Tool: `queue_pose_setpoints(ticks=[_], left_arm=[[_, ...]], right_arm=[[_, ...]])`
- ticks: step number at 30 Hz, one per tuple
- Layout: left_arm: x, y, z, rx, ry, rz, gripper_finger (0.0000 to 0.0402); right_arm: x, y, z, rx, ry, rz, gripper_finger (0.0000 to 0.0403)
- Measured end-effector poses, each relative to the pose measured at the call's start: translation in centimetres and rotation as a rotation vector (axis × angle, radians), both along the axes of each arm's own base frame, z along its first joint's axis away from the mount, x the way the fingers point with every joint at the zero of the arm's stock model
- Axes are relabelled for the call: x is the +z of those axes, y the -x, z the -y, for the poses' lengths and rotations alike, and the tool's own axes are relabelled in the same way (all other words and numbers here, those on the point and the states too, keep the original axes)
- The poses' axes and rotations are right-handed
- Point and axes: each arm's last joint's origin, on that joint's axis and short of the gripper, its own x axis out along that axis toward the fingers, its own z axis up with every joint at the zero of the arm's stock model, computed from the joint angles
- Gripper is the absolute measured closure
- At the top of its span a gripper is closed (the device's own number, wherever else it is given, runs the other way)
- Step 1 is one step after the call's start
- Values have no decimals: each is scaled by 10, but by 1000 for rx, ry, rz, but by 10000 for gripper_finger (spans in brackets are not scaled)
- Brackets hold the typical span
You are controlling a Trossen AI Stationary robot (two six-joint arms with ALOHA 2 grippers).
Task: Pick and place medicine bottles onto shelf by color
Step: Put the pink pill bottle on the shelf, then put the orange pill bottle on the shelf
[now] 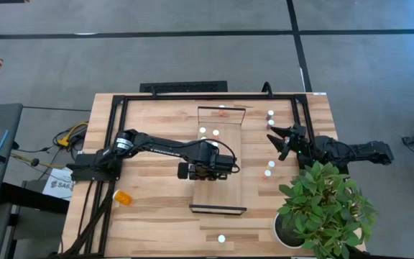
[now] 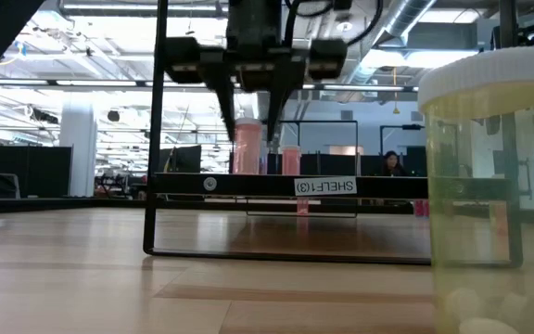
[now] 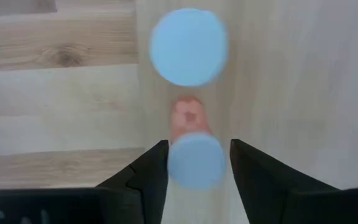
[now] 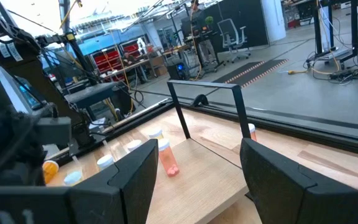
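The shelf (image 1: 219, 188) is a pale board with dark end rails, lying across the middle of the table. My left gripper (image 3: 199, 163) points down over it, open. Its fingers stand on either side of the white cap (image 3: 196, 162) of a reddish medicine bottle (image 2: 247, 147), which stands upright on the shelf. A second white cap (image 3: 188, 46) shows just beyond it. Several more capped bottles (image 1: 209, 132) stand farther along the shelf, and a reddish one (image 1: 222, 110) stands at its far end. My right gripper (image 1: 282, 140) waits at the table's right, open and empty. My left gripper comes from above with one finger on each side of the bottle's cap (image 3: 196, 162). A narrow gap shows beside one finger (image 3: 253, 177). I cannot tell whether the other finger (image 3: 148, 177) touches the cap. The bottle stands upright on the shelf.
Several loose bottles stand on the table right of the shelf (image 1: 270, 119), (image 1: 269, 169). An orange one (image 1: 122, 196) lies at the left. A pale bottle (image 2: 489, 186) stands by the near edge. A potted plant (image 1: 325, 208) fills the near right corner. A black frame (image 1: 121, 108) borders the table.
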Motion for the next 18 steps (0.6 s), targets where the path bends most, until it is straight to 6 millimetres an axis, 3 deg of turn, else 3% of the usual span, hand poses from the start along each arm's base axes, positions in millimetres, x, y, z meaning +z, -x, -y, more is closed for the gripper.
queue_pose_setpoints(ticks=[11, 18], left_arm=[[61, 14, -1, -42, -30, -14, 272], [90, 29, 2, -282, -129, 88, 295]], right_arm=[[0, 0, 0, 0, 0, 0, 152], [0, 0, 0, 0, 0, 1, 152]])
